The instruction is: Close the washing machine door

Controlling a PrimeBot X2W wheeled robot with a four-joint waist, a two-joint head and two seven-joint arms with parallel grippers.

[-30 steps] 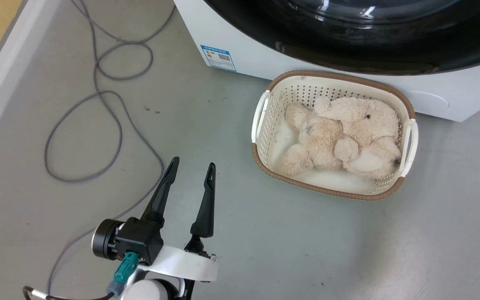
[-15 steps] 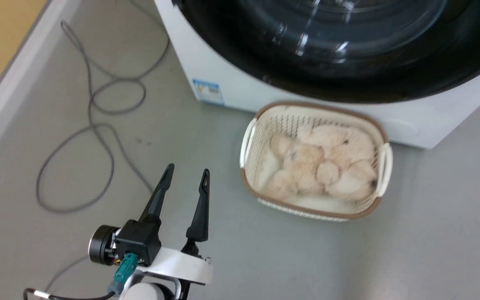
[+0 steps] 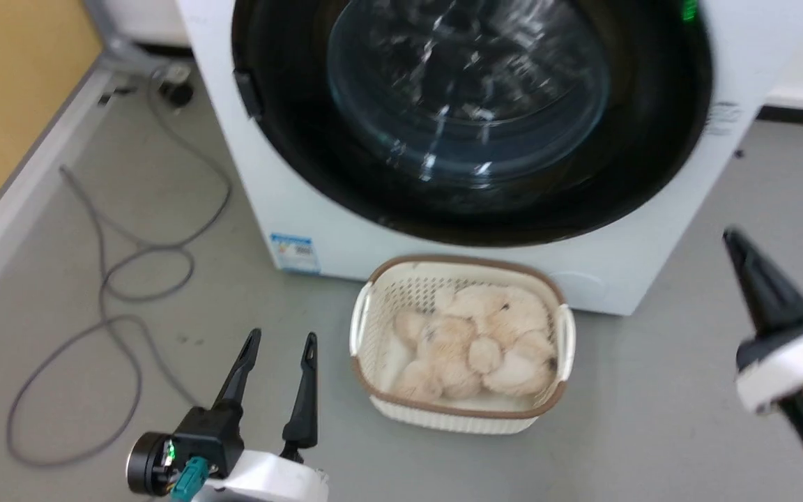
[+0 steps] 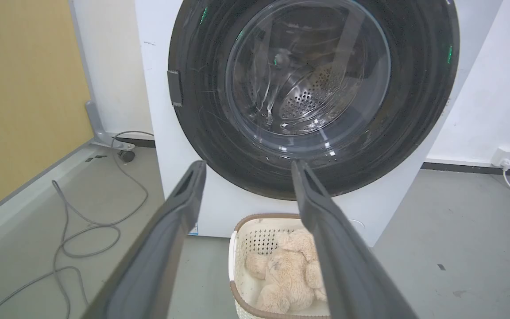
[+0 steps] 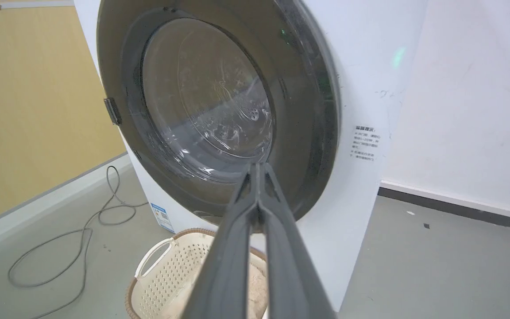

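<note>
Head view: the washing machine door (image 3: 468, 104) sits flush in the washing machine (image 3: 269, 209), ahead of the left gripper (image 3: 283, 336), spread and empty. Left wrist view: door dead ahead. Right wrist view: the right gripper (image 5: 258, 168), pinched together and empty, aims at its lower rim, seemingly nearer.

Left hand (image 3: 283, 336) low, spread wide; right hand (image 5: 258, 167) blurred, apparently pinched together.

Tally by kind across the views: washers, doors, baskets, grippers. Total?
Washing machine: 1
Washing machine door: 1
Laundry basket: 1
Grippers: 2, left gripper and right gripper
Total: 5
</note>
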